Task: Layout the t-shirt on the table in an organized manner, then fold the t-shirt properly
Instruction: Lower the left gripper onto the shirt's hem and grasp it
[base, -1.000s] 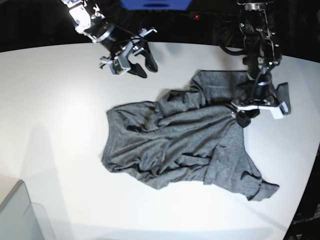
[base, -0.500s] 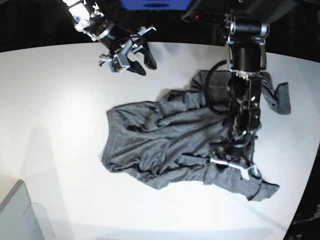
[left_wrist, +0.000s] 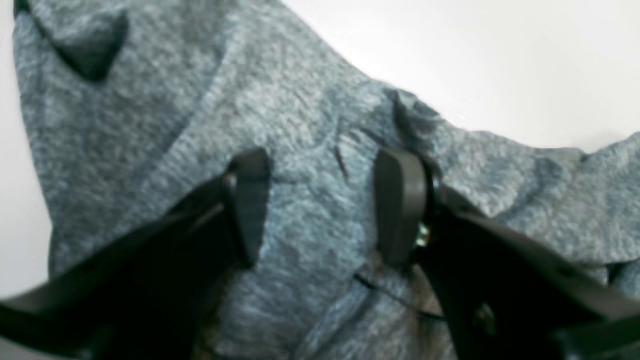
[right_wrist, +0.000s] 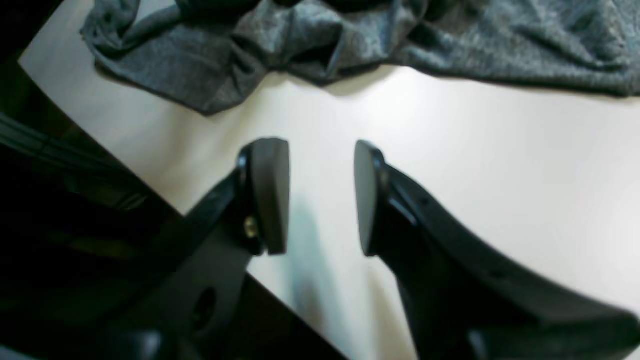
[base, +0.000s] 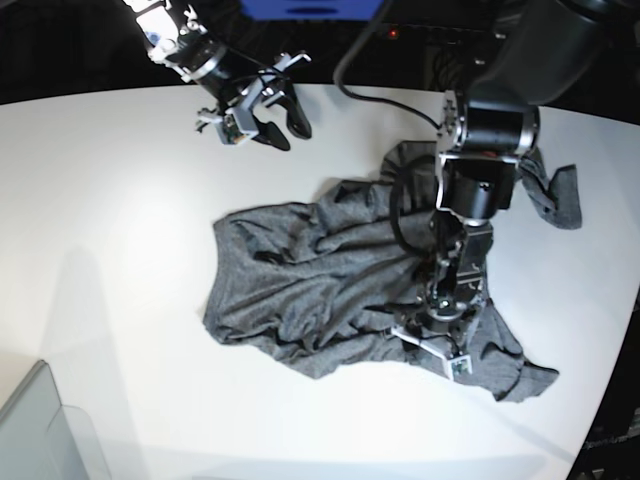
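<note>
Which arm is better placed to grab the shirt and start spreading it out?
Probably the left: its end effector hangs open right over the crumpled t-shirt. The right end effector is open above bare table, beside the cloth.

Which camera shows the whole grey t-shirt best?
The base view: the t-shirt lies rumpled across the white table, with most of its outline visible. The left wrist view shows a close-up of part of the cloth beneath the open left gripper. The right wrist view catches just a bunched edge beyond the open right gripper.
</note>
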